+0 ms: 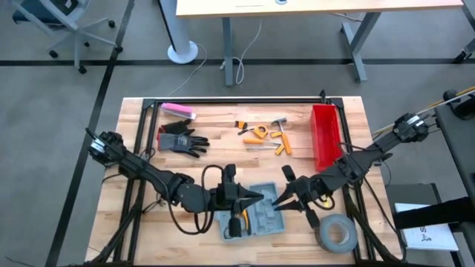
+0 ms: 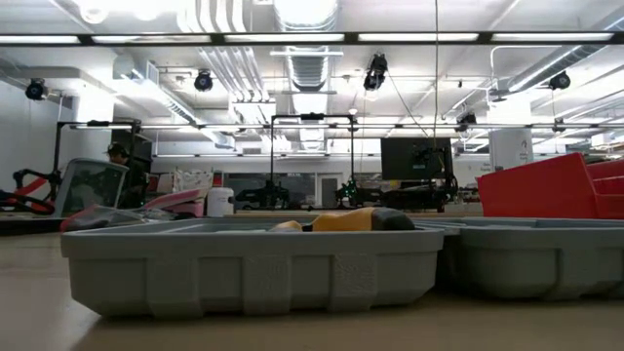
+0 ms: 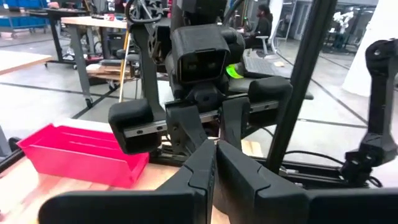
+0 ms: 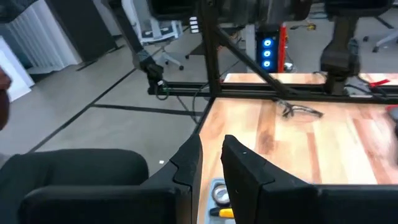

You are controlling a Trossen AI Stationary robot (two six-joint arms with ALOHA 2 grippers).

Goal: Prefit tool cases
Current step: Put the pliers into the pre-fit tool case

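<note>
Both grippers above the open tool case at the table's front edge.
The tool case lay open and flat, an orange-handled tool in one tray. The left gripper hovered over it, fingers pressed together. The right gripper, fingers narrowly apart, held nothing; tape roll and red bin sat nearby.

The case lies open at the table's near edge, between the left gripper and right gripper — tape roll to its right. Behind it lie gloves, loose tools and the bin — left to right
</note>
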